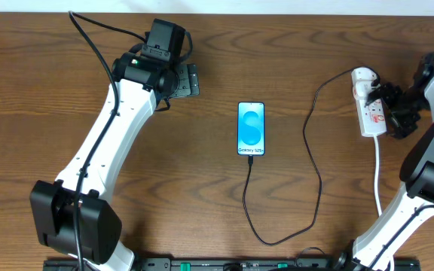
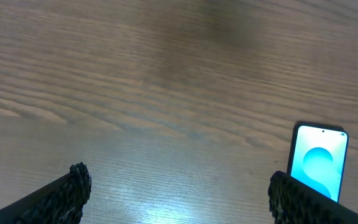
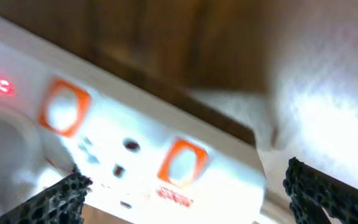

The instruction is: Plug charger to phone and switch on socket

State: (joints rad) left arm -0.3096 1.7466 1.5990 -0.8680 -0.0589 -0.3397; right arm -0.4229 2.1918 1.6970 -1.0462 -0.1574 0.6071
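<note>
The slim blue-screened phone (image 1: 251,129) lies mid-table, the thin black charger cable (image 1: 319,177) meeting its lower end, while the right gripper (image 3: 185,180) hovers, fingers spread, over the white power strip (image 1: 369,105) and the left gripper (image 2: 180,182) hangs likewise splayed left of the phone.

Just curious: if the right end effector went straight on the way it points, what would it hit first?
Probably the socket, right ahead and very close, near an orange switch; the blur leaves depth unsure.
</note>
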